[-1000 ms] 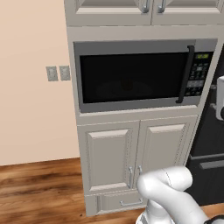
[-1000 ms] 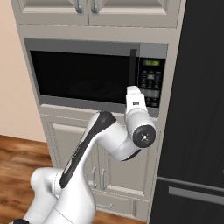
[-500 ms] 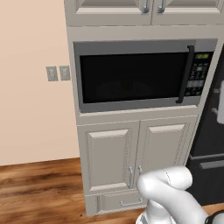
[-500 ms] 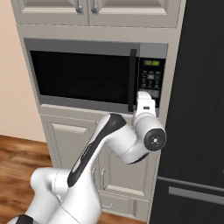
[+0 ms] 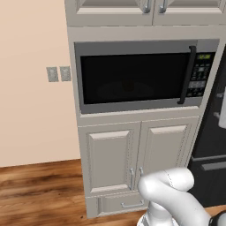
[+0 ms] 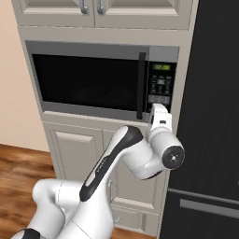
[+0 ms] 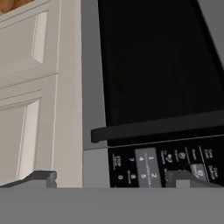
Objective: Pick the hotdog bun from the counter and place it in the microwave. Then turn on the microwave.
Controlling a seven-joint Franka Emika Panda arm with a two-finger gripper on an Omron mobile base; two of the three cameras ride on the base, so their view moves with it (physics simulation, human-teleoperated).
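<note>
The microwave point(image 5: 132, 77) point(image 6: 88, 77) is built into pale cabinetry, and its black glass door point(image 7: 153, 65) is closed. A black bar handle point(image 6: 141, 86) point(image 7: 153, 129) runs along the door beside the dark keypad point(image 5: 199, 79) point(image 6: 160, 88) point(image 7: 153, 168) with its green display. My gripper point(image 6: 158, 107) point(image 7: 113, 178) is just in front of the keypad's lower part, open, with nothing between its fingertips point(image 7: 41, 177). The hotdog bun and the counter are out of view.
A tall black fridge point(image 6: 210, 116) point(image 5: 216, 145) stands right beside the microwave's keypad side. Pale cabinet doors point(image 5: 137, 154) sit below and above the microwave. Two wall switches point(image 5: 58, 73) are on the beige wall to the left, over a wood floor point(image 5: 39, 190).
My hand has slid right and a little down across the microwave front, from the door handle to the keypad. The jaws have stayed wide apart.
</note>
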